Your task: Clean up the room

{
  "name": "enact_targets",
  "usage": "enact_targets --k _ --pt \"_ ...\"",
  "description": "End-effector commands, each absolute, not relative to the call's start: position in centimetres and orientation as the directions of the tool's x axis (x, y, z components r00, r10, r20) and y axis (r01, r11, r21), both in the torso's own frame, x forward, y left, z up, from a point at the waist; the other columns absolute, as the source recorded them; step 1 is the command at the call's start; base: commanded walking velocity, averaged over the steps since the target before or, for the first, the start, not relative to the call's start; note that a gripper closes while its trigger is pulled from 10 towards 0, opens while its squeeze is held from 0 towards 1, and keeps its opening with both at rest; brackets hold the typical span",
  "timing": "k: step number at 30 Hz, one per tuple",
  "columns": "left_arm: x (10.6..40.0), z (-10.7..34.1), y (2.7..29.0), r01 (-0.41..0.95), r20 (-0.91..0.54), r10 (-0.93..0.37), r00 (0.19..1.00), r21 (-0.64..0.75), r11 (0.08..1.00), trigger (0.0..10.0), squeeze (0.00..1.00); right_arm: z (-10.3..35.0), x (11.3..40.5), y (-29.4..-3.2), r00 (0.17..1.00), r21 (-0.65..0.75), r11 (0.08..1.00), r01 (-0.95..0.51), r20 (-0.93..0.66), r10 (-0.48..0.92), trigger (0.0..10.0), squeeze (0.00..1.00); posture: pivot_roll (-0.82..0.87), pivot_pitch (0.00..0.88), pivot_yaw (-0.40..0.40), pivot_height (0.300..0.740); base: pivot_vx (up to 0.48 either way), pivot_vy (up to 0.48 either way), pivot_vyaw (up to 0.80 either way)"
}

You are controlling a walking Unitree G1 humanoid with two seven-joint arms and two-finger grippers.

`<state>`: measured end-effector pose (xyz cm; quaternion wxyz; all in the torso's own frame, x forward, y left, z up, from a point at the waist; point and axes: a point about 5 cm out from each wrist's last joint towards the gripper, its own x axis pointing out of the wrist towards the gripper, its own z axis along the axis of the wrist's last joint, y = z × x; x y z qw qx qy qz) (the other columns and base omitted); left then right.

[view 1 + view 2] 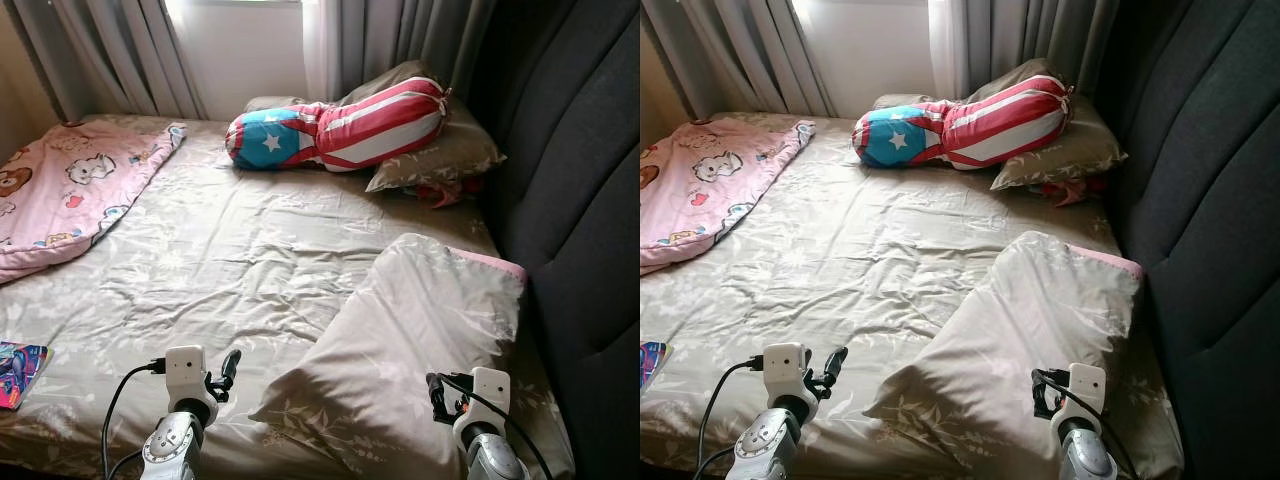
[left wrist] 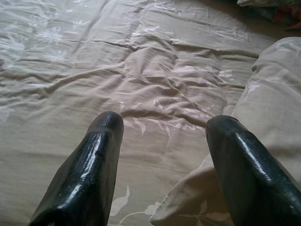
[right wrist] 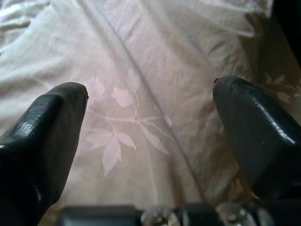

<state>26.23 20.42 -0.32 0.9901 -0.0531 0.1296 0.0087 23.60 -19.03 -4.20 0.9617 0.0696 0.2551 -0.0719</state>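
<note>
While both arms hover well above the near edge of the bed, the scene reads as follows.

Near pillow: a large beige pillow with a pale leaf print and a pink-trimmed far edge (image 1: pixel 415 340) lies askew on the right half of the bed, its long axis running diagonally from the near-left corner up toward the dark padded grey headboard (image 1: pixel 590 220) on the right; its cloth is smooth with soft creases, and its pink edge sits close to the headboard.

Bed: a wrinkled beige sheet with the same faint floral print (image 1: pixel 220 260) covers the mattress.

Bolster: a cylindrical cushion in red and white stripes with a blue end bearing a white star (image 1: pixel 335 125) lies across the far end, star end pointing left, resting against a brownish leaf-print pillow (image 1: pixel 440 155).

Blanket: a pink cartoon-print blanket (image 1: pixel 70 195) is spread at the far left.

Book: a colourful flat booklet (image 1: pixel 18 372) lies at the near-left edge.

Curtains: grey drapes (image 1: pixel 120 50) hang behind the bed.

Left gripper (image 2: pixel 164 136): fingers spread wide, holding nothing, over the sheet just beside the near pillow's corner.

Right gripper (image 3: pixel 150 101): fingers spread wide, holding nothing, directly above the near pillow's cloth.
</note>
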Motion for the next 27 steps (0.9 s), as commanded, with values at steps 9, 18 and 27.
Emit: enact_targets --k 9,18,27 --pt "26.32 -0.21 20.49 -0.043 -0.255 0.015 0.967 -0.104 0.994 10.0 0.00 -3.96 23.93 -19.06 0.864 0.103 0.977 0.185 -0.491 -0.112 10.0 0.00 0.00 0.000 -0.028 0.666 0.000 0.000 0.00" --pt "26.29 -0.23 20.56 -0.045 -0.257 0.018 0.966 -0.102 0.994 10.0 0.00 -4.09 23.86 -19.02 0.858 0.101 0.978 0.184 -0.502 -0.110 10.0 0.00 0.01 0.000 -0.028 0.666 0.000 0.000 0.00" --pt "26.32 -0.19 20.60 -0.048 -0.259 0.020 0.966 -0.102 0.994 10.0 0.00 -4.01 24.02 -19.03 0.858 0.097 0.979 0.179 -0.503 -0.107 10.0 0.00 0.01 0.000 -0.025 0.666 0.000 0.000 0.00"
